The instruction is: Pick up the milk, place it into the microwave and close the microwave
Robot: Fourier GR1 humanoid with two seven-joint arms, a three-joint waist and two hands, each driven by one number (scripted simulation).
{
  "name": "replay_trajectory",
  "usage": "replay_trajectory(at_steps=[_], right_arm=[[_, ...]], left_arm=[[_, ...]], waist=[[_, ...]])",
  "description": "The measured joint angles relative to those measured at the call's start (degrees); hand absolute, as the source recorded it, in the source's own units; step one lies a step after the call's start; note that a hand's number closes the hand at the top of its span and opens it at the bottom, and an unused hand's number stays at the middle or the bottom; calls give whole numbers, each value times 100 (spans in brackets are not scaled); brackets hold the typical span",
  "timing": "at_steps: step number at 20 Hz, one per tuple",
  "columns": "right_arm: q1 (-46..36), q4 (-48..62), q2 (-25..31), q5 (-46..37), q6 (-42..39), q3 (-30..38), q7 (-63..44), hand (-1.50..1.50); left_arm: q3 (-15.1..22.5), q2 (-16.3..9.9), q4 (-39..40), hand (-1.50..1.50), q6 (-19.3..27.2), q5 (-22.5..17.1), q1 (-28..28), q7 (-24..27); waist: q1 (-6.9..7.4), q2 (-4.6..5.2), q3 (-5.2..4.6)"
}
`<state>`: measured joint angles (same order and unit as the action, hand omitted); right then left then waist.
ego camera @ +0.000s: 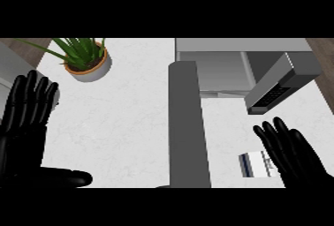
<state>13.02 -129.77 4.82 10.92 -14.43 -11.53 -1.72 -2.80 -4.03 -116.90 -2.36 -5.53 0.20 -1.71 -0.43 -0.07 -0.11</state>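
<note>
Probably light and crushable, the small white-and-blue milk carton [255,164] at five o'clock suits a side grasp by the spread right robot hand [294,156]

White marbled stone counter [124,123]; matt grey metal microwave [215,70].

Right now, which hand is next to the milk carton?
The right hand, at the view's lower right: its open fingers sit just beside the milk carton. The left hand rests open at the far left edge, across the counter.
</note>
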Motion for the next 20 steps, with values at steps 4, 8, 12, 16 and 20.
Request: replay_trajectory(at_steps=[4,8,12,16,20], right_arm=[[656,-459,135,379,-343,-365,-92,-150],[1295,-667,229,425,-569,-469,161,-150],[1593,-693,139,93,-504,-497,448,-150],[1690,-501,132,-53,-489,-184,761,-150],[1616,-308,132,-44,-426,133,781,-150]], left_arm=[[-18,60,-204,-150,-138,-297,410,-51],[-182,22,-202,-150,-355,-528,721,127],[-174,49,-424,-150,-487,-615,1064,163],[-386,-53,-531,-150,-605,-839,1142,84],[-407,16,-422,-150,-803,-827,1355,371]], waist=[[13,-11,6],[7,-11,9],[17,-10,10],[22,-7,11],[32,-2,11]])
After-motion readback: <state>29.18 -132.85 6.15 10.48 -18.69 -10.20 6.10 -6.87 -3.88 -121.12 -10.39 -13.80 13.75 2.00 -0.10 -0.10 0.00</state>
